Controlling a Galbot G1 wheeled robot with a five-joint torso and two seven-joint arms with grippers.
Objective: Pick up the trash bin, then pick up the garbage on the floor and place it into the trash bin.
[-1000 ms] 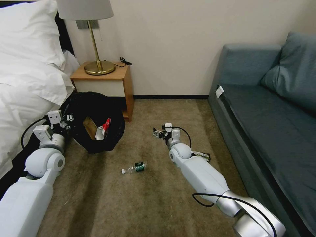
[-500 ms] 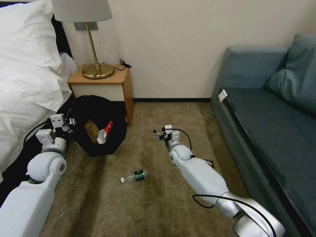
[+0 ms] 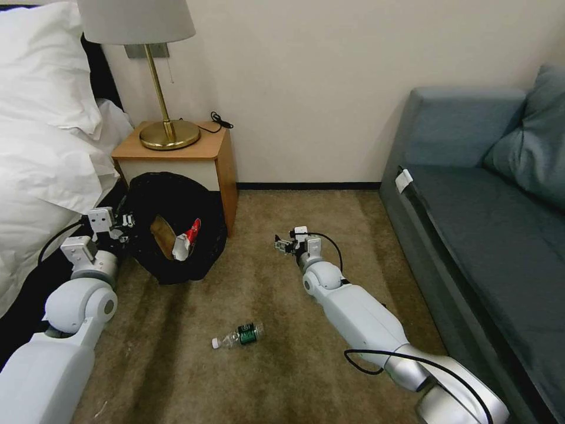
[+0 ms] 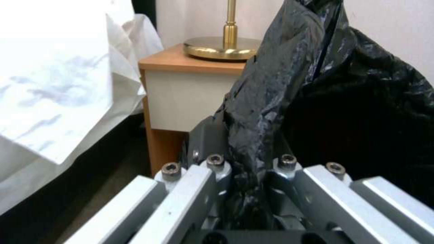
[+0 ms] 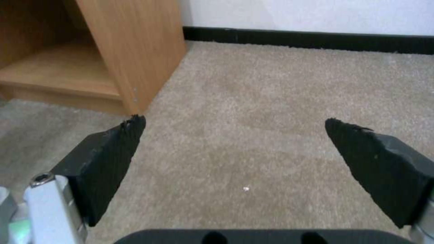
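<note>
We find the trash bin point(image 3: 176, 227) held off the floor point(image 3: 265, 365) beside the nightstand point(image 3: 176, 156), tipped so its mouth faces us. The left gripper point(image 3: 120, 227) is at the bin's rim on the bed point(image 3: 41, 147) side; in the left wrist view its fingers point(image 4: 205, 142) are pressed together on a fold of the black bag point(image 4: 280, 78) draped over the rim.

Inside the bin we note a piece of brown paper point(image 3: 160, 229) and a red-and-white packet point(image 3: 186, 238), leaning against each other. A small clear bottle point(image 3: 238, 335) with a green label lies on its side on the carpet, well apart from the bin and between the two arms.

The right gripper point(image 3: 282, 244) hangs low over bare carpet, near the nightstand's front corner, its black pads point(image 5: 108, 159) spread wide with nothing between them. We cannot tell from the head view whether it touches the carpet. A grey sofa point(image 3: 488, 212) stands along the right.
</note>
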